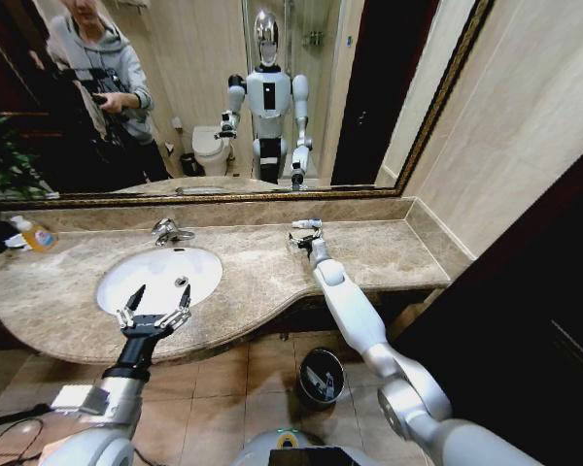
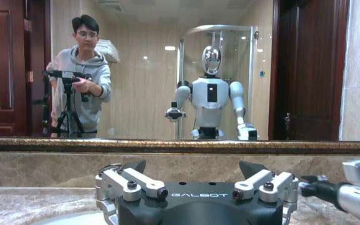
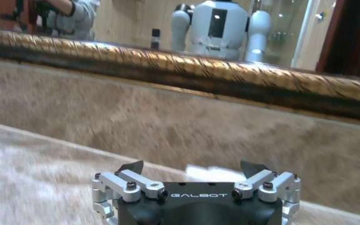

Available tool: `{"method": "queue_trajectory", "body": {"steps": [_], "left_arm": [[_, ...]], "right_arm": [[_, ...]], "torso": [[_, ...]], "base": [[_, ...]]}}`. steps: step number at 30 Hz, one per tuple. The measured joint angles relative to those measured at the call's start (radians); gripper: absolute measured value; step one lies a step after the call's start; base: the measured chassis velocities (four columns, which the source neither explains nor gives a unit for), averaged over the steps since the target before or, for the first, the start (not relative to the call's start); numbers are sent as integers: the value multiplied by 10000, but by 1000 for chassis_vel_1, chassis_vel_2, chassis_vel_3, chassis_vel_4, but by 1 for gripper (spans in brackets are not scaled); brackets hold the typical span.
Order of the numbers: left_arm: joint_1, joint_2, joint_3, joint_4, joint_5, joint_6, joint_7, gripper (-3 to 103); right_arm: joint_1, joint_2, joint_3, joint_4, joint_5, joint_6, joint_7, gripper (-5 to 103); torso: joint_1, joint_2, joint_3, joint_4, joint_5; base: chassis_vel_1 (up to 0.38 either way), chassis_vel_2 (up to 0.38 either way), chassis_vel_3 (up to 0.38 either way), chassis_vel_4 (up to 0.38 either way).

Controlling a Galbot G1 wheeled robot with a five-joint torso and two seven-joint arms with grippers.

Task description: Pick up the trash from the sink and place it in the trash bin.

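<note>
The jaws of the left gripper (image 1: pixel 154 311) stood spread wide and held nothing, poised over the near rim of the sink (image 1: pixel 113 292). The right gripper (image 1: pixel 304 239) also had its jaws wide apart and empty, reached out low over the table (image 1: pixel 389 254) toward the back wall, right of the faucet (image 1: pixel 167 231). Just beyond it, against the backsplash, lay a small white tube with a blue mark (image 1: pixel 307 223); the right wrist view showed a pale piece (image 3: pixel 213 172) on the marble between the open jaws. Whether anything else lay in the basin could not be told; only the drain (image 1: pixel 182 282) showed clearly there. A clear bottle with orange liquid (image 1: pixel 36 236) stood at the far left of the table and was no part of the job. The trash bin (image 1: pixel 321 377) sat on the floor below the table edge, between the two arms, with something pale already inside it.

The likely risk lay with the right arm: the tube was small and sat close to the wall, so a slightly misjudged approach could nudge it against the backsplash or send it rolling instead of catching it. The bin looked narrow, too, and a release from off to one side could drop the piece on the floor tiles.
</note>
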Motion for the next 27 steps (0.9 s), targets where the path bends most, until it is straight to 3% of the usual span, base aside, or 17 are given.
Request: {"method": "queue_trajectory", "body": {"steps": [10,27], "left_arm": [[0,0,0,0,0,0,0,100],[0,0,0,0,0,0,0,100]], "right_arm": [[893,610,-58,-1024,-312,81,-7,100],[2028,634,103,-3537,-335,454,-110,100]], "torso": [[0,0,0,0,0],[0,-2,1,-1,0]], "base": [[0,0,0,0],[0,0,0,0]]}}
